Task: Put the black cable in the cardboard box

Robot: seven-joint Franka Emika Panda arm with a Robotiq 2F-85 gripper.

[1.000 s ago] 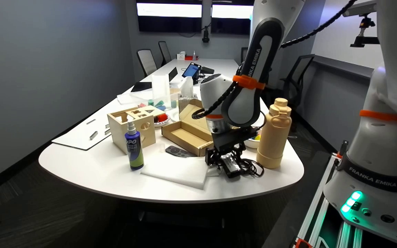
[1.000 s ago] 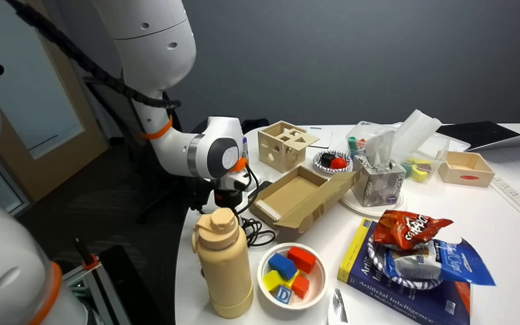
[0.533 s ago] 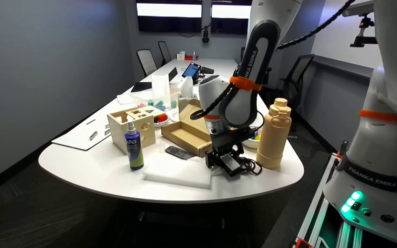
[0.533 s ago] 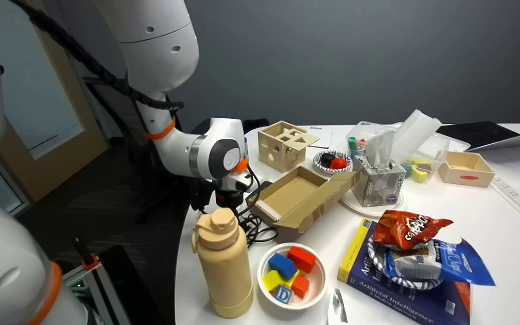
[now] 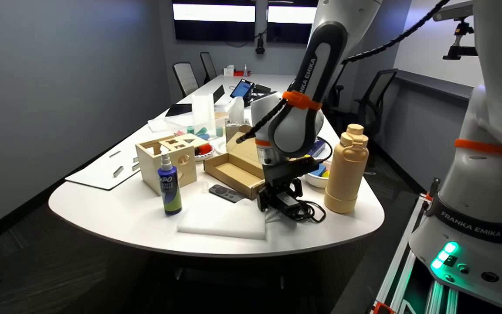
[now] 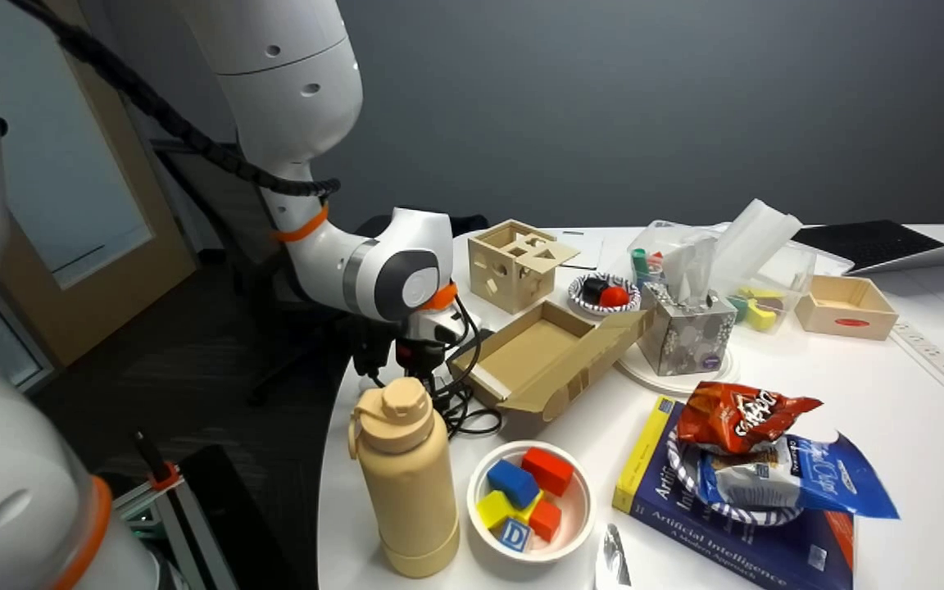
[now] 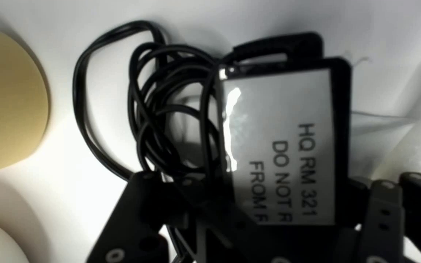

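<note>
- Pincer clasps the cable by its adapter, one finger on either side, parted no wider than the adapter.
- One cable: black, thin, looped loosely over itself; the adapter carries a white label reading "HQ RM 321", with a streak of glare.
- It is at the rounded end of the table, outside the box; whether the loops rest on the table, I cannot tell.
- One box, brown, its flap raised, just beside the loops.
- Near the pincer: one foam sheet, one remote, one tan bottle, upright.
- One white bowl with six blocks in view: two red, two yellow, two blue.
- Farther off: one spray bottle, one wooden cube, two snack bags on one book.
- Table: white, smooth. Room: grey walls, dark floor, two lit screens side by side.
</note>
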